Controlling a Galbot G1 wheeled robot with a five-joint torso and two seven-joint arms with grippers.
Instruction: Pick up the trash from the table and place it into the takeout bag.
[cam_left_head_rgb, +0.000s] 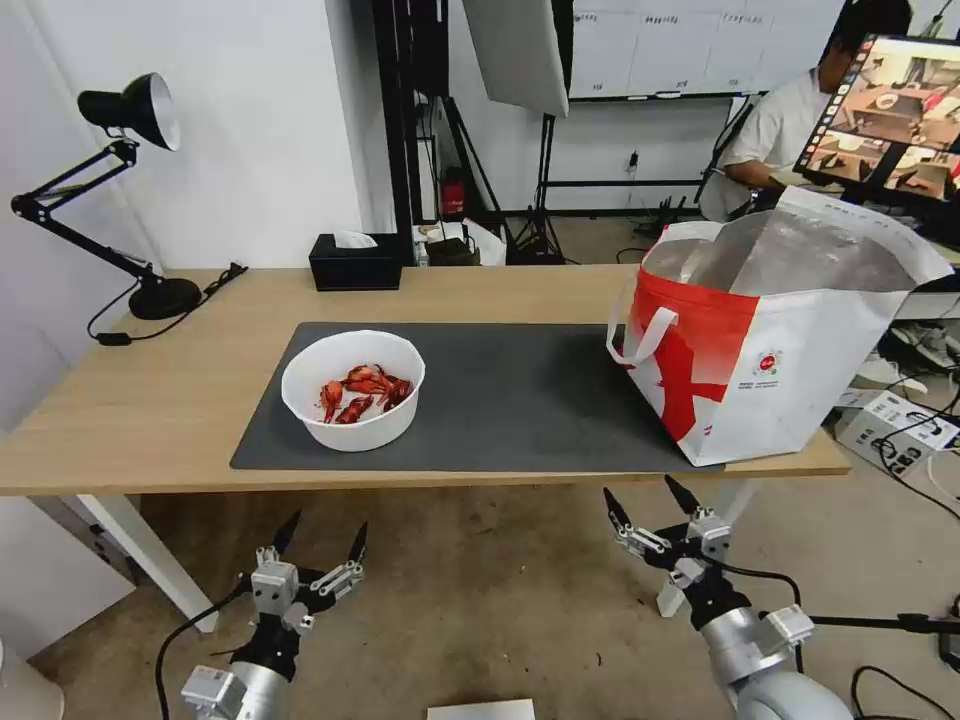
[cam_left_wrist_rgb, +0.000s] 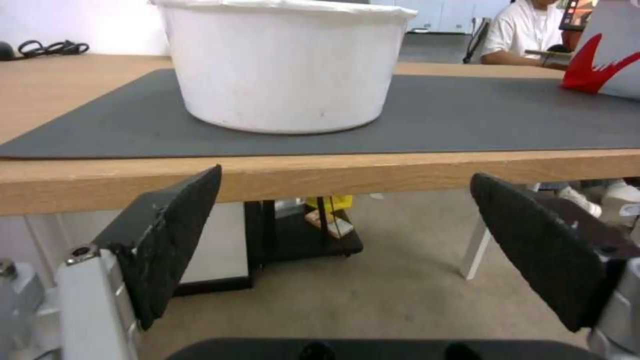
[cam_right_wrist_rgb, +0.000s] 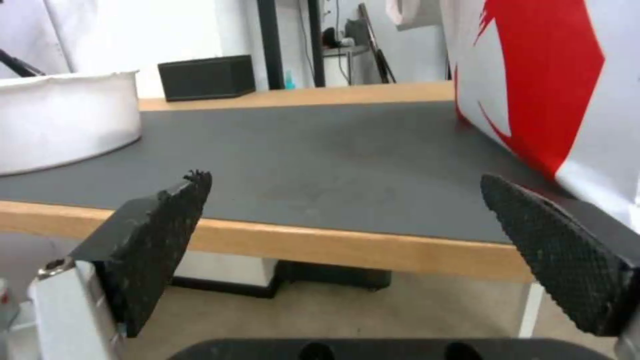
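A white round bowl (cam_left_head_rgb: 353, 388) of red crayfish shells, the trash, sits on the left part of the dark grey mat (cam_left_head_rgb: 520, 390) on the light-wood table (cam_left_head_rgb: 140, 400). The takeout bag (cam_left_head_rgb: 770, 340), white with a red panel and foil lining, stands open at the mat's right end. Both arms hang below the table's front edge. My left gripper (cam_left_head_rgb: 322, 535) is open under the bowl's side, and the bowl (cam_left_wrist_rgb: 283, 62) rises just beyond the table edge in the left wrist view. My right gripper (cam_left_head_rgb: 650, 498) is open below the bag, with the bag (cam_right_wrist_rgb: 553, 85) close by in the right wrist view.
A black desk lamp (cam_left_head_rgb: 130, 190) stands at the table's back left with its cable trailing. A black tissue box (cam_left_head_rgb: 355, 260) sits at the back edge. Behind the bag, a person sits at a monitor (cam_left_head_rgb: 890, 110). White table legs (cam_left_head_rgb: 150, 550) stand beneath.
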